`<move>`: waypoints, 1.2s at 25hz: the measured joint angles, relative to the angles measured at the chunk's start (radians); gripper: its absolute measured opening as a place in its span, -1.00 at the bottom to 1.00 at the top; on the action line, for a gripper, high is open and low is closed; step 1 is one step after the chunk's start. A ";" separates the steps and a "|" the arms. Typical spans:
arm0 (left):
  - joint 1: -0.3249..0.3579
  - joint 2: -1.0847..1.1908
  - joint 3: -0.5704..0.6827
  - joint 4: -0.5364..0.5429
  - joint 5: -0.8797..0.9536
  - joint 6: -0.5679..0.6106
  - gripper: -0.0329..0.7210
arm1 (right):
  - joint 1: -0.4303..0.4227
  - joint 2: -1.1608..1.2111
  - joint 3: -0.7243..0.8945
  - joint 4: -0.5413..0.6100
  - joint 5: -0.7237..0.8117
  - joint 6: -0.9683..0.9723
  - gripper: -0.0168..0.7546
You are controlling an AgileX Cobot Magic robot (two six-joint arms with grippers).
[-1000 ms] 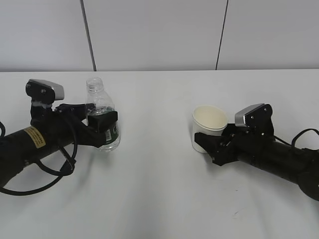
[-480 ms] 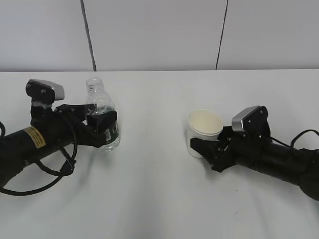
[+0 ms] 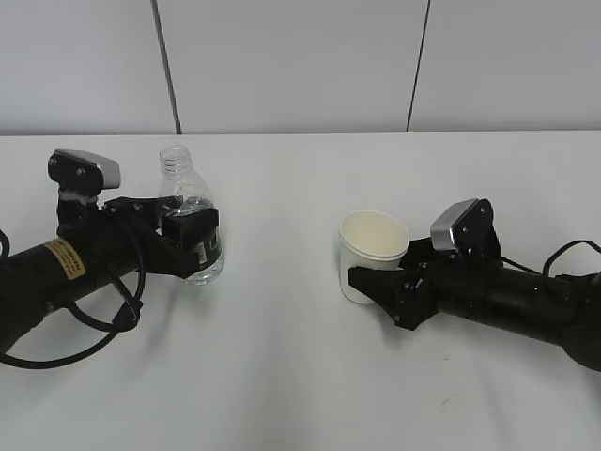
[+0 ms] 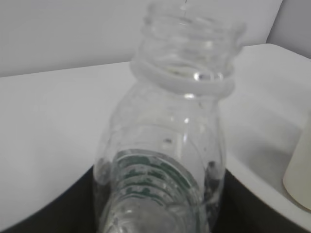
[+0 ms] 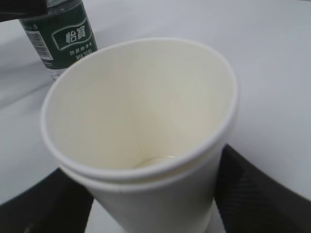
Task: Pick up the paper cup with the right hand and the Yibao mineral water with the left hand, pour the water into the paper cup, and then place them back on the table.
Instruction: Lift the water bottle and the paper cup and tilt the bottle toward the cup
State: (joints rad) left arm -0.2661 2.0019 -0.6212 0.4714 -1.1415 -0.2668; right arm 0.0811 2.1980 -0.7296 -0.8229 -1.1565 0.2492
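Observation:
The Yibao mineral water (image 3: 185, 193) is a clear, capless bottle with a dark green label, upright at the left of the table (image 3: 300, 366). My left gripper (image 3: 184, 224) is shut on its label band, with a dark finger pressed against each side in the left wrist view. There the bottle (image 4: 180, 121) fills the middle, and my left gripper (image 4: 158, 206) sits at the bottom edge. The paper cup (image 3: 372, 241) is white with a cream inside and leans slightly right. My right gripper (image 3: 380, 274) is shut on its lower wall. In the right wrist view the paper cup (image 5: 141, 107) sits between the fingers of my right gripper (image 5: 150, 206).
The right wrist view shows the bottle's green label (image 5: 65, 36) beyond the cup. The cup's edge (image 4: 299, 170) shows at the right of the left wrist view. A small dark scuff (image 3: 443, 402) marks the table near the front right. A pale panelled wall (image 3: 300, 66) stands behind the table.
My right gripper has carried the paper cup to the left, toward the table's middle, and the cup leans more. The left gripper's fingers have drawn in on the bottle, which shifted slightly left.

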 joint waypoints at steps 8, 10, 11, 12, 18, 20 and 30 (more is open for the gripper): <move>0.000 -0.046 0.000 0.012 0.055 0.014 0.08 | 0.000 0.002 -0.027 -0.069 0.002 0.041 0.47; 0.000 -0.077 0.000 0.019 0.097 0.031 0.09 | 0.004 0.002 -0.040 -0.088 0.002 0.062 0.47; 0.000 -0.089 0.000 0.021 0.120 0.036 0.10 | 0.009 0.002 -0.047 -0.093 0.002 0.066 0.47; 0.000 -0.103 0.000 0.026 0.142 0.038 0.10 | 0.016 0.002 -0.053 -0.095 0.002 0.071 0.47; 0.000 -0.164 0.002 0.061 0.252 0.049 0.10 | 0.078 0.002 -0.090 -0.109 0.002 0.094 0.47; 0.000 -0.187 0.002 0.070 0.295 0.058 0.11 | 0.089 0.002 -0.106 -0.117 0.002 0.111 0.47; 0.000 -0.259 0.004 0.103 0.429 0.114 0.11 | 0.093 0.004 -0.154 -0.194 0.002 0.202 0.46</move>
State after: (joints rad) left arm -0.2661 1.7427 -0.6167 0.5745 -0.7125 -0.1523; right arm 0.1741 2.2019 -0.8835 -1.0170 -1.1547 0.4514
